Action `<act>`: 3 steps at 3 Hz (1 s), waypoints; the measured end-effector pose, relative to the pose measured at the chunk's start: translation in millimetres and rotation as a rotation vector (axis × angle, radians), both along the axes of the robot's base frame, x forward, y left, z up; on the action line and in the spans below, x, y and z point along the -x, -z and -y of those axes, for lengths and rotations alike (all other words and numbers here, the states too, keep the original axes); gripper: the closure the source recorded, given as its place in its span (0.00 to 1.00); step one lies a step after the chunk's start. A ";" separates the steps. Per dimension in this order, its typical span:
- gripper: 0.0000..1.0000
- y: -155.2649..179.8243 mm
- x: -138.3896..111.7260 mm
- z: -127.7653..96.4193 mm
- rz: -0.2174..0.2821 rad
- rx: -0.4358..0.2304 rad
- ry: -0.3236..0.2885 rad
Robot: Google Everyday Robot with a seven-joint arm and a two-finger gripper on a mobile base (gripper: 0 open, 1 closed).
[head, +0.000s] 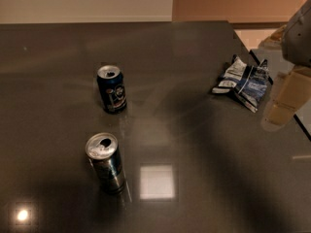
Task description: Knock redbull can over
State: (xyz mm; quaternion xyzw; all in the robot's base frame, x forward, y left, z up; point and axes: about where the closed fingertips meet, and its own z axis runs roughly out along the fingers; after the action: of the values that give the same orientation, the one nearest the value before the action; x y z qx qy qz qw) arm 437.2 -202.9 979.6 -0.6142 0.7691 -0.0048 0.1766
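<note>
The redbull can (105, 162) stands upright at the front left of the dark table, slim, silver and blue, with an opened silver top. My gripper (283, 105) hangs blurred at the right edge of the view, above the table's right side. It is far to the right of the redbull can and touches nothing that I can see.
A shorter, wider dark navy can (111, 88) stands upright behind the redbull can. A crumpled blue-and-white snack bag (243, 82) lies at the right, just left of my gripper. The dark table (204, 169) ends at its right edge (252, 52) near the arm.
</note>
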 end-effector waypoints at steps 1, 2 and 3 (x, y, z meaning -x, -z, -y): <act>0.00 3.9 6.1 -35.4 -0.017 -0.117 -0.098; 0.00 8.5 21.4 -81.1 -0.037 -0.239 -0.203; 0.00 15.0 41.9 -127.2 -0.060 -0.330 -0.287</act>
State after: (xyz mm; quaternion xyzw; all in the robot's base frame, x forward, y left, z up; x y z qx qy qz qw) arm 395.3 -75.7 964.5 -0.6798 0.6692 0.1646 0.2510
